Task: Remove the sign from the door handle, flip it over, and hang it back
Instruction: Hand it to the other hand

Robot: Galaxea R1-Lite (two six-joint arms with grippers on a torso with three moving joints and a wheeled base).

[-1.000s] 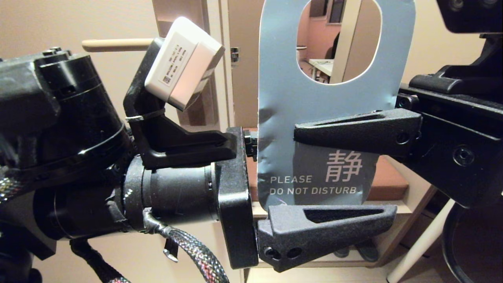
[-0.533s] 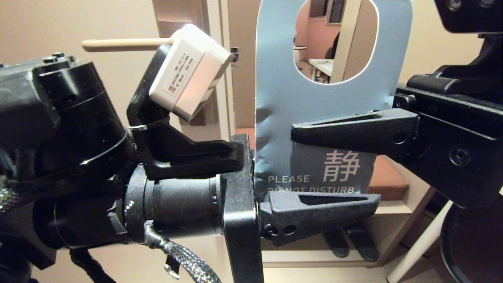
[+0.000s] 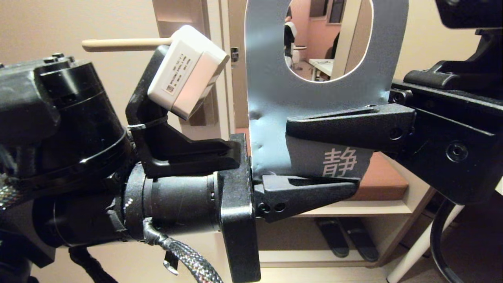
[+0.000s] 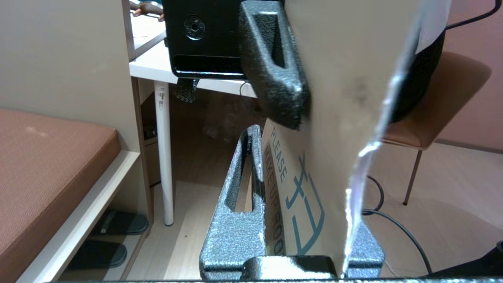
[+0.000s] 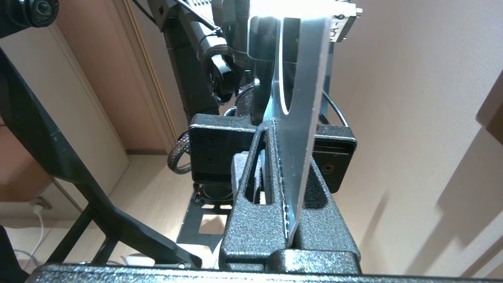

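Blue sign [image 3: 275, 98], "静" legible, w/ left tool [image 3: 314, 184] & right tool [image 3: 298, 129] both clamped on it.

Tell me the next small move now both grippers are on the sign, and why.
Probably open the right gripper. The left gripper looks pinched on the bottom edge of the sign, so it can likely carry the card alone and turn it before rehanging on the door handle.

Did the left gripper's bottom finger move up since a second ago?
Yes. The left gripper has squeezed in: its lower finger rose against the shelf edge behind and now covers the words on the sign.
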